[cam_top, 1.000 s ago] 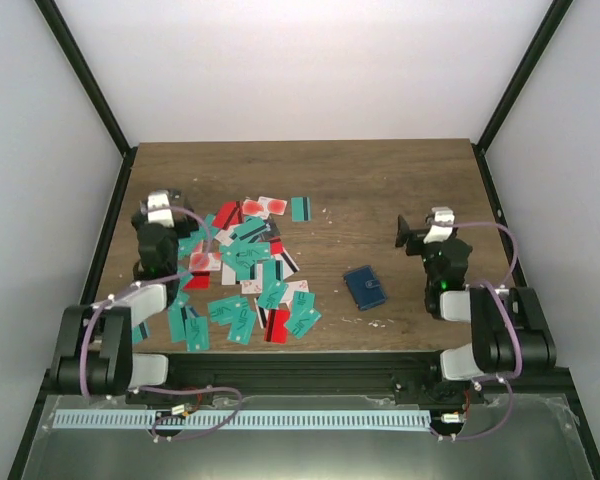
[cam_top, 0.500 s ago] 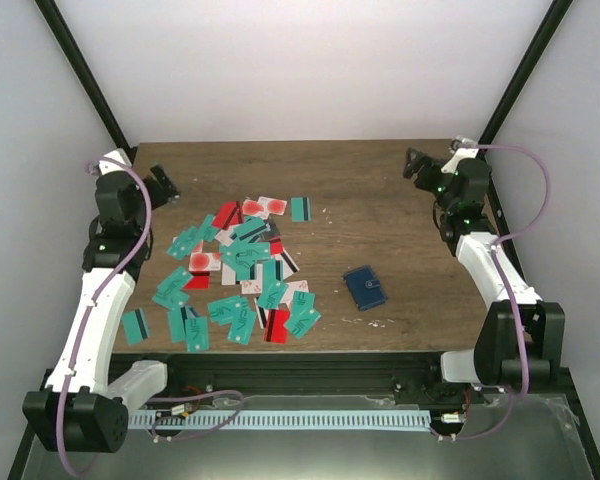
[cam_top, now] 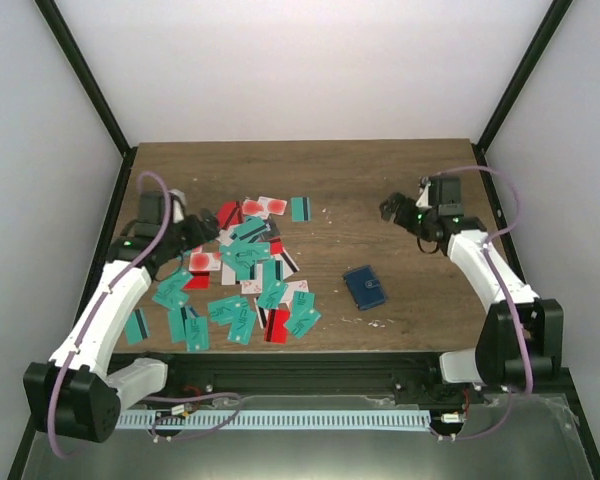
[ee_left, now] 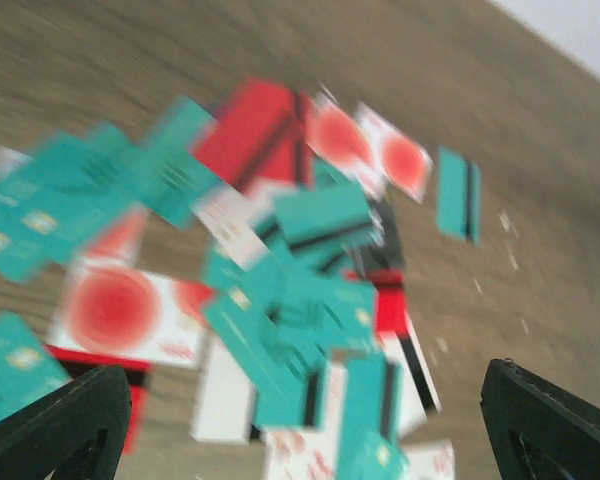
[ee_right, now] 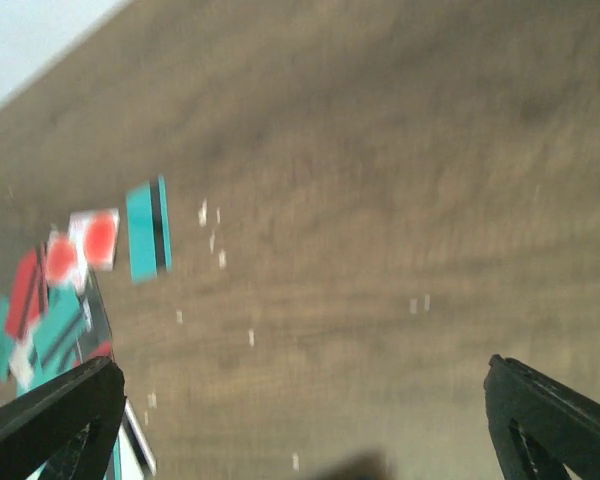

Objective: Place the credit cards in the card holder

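Teal, red and white credit cards (cam_top: pixel 242 275) are lying in a loose, overlapping scatter across the left half of the wooden counter (cam_top: pixel 380 170), reaching from its middle toward the near edge. One teal card with a black stripe (cam_top: pixel 301 208) is lying alone just off the far right corner of the heap. The dark navy card holder (cam_top: pixel 364 287) is lying flat to the right of the scatter, apart from it, on the near half of the counter.

The left end effector (cam_top: pixel 202 222) is sitting at the far left edge of the heap, its jaws spread wide and gripping nothing. In the blurred left wrist view its two dark fingers (ee_left: pixel 60 425) are framing red, blotched white and teal cards below. The card holder is lying well off to its right and nearer.

The right end effector (cam_top: pixel 392 207) is hanging over bare wood on the far right, likewise spread wide and empty, pointing left toward the lone teal card. The card holder is lying on its near side, slightly to its left, clear of it.
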